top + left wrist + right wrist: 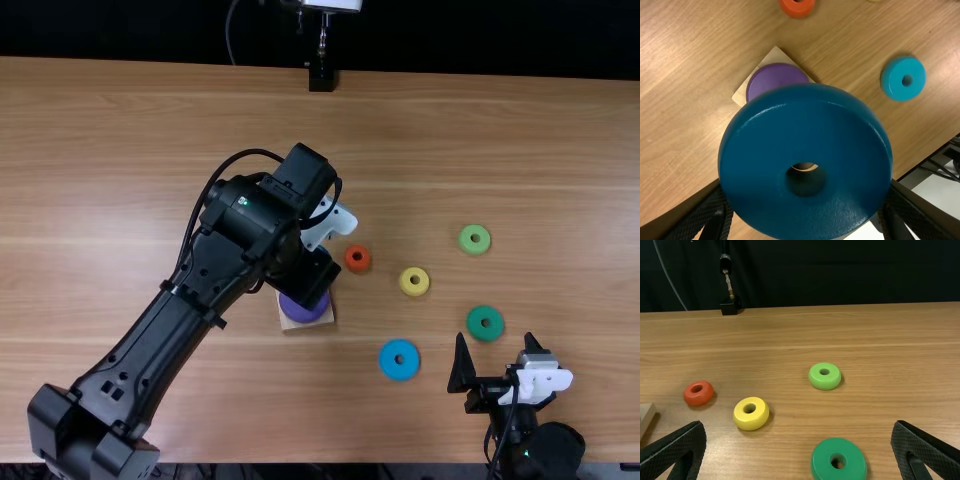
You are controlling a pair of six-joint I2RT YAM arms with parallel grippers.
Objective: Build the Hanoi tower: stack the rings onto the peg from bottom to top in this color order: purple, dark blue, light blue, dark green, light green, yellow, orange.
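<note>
In the top view my left gripper is over the wooden base, which bears the purple ring. In the left wrist view the same gripper is shut on the dark blue ring, held above the purple ring and partly covering it; the peg cannot be made out with certainty. Loose on the table lie the light blue ring, dark green ring, light green ring, yellow ring and orange ring. My right gripper stands open near the dark green ring; its fingers hold nothing.
The orange ring lies just beyond my left gripper, close to the base. A black stand is at the table's far edge. Bare wood stretches left of my left arm.
</note>
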